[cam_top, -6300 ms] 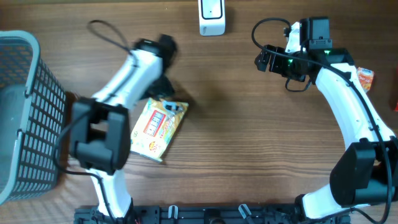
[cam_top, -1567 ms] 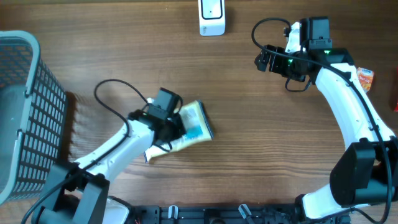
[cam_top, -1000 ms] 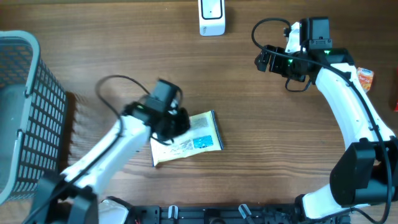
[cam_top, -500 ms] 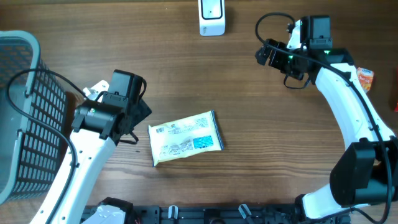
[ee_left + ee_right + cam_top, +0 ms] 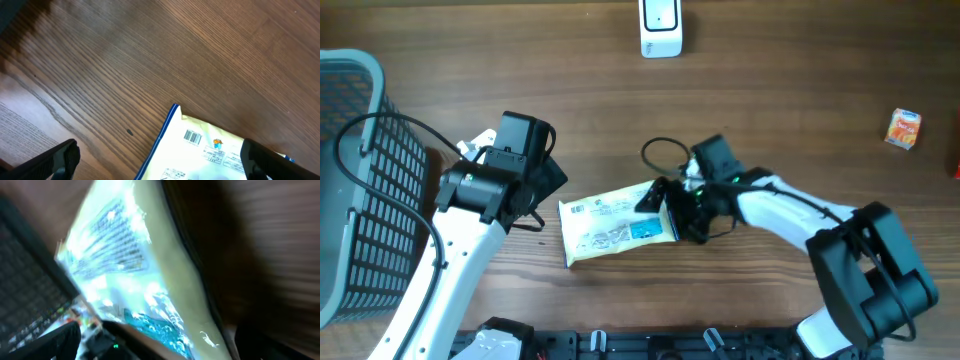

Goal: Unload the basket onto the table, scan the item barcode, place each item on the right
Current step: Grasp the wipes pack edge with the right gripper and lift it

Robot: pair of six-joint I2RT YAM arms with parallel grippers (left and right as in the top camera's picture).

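On the wooden table [image 5: 770,120] the snack packet [image 5: 618,222] lies flat, near the middle, barcode [image 5: 191,136] up; we judge it light, crinkly, slippery: pinch its right edge. Left gripper [image 5: 532,186] and right gripper [image 5: 670,207] both gape

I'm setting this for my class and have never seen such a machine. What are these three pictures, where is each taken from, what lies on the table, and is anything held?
It is a robot with two jointed arms, each ending in a two-finger claw. The wide picture looks down on the wooden table. The other two come from cameras on the wrists, looking out past the claws. On the table lie a flat packet, barcode side up, a white scanner at the top, a grey basket at the left and a small orange carton at the right. The left claw hangs open beside the packet, holding nothing. The right claw stands open at the packet's other end; its picture is blurred, so contact cannot be judged.
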